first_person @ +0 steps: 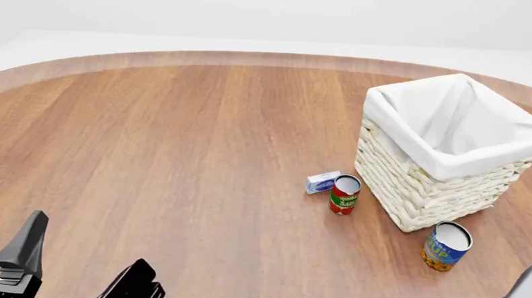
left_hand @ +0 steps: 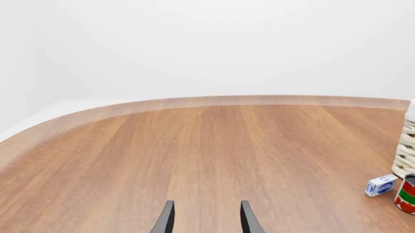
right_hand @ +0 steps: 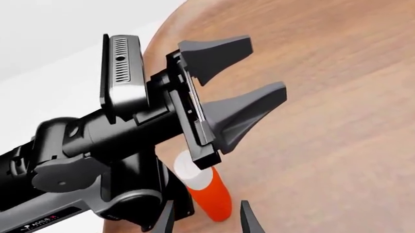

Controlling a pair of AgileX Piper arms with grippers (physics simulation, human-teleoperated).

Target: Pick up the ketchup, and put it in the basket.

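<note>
The left gripper (right_hand: 259, 73) is gaping empty, well away from the ketchup (right_hand: 206, 189); the right gripper (right_hand: 206, 221) is hovering parted, holding nothing.

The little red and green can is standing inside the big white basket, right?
Not quite. The red and green can is standing on the table, just outside the basket, beside its woven wall and next to a small blue and white box. The front view shows this. The basket is big and white, as you said.
</note>
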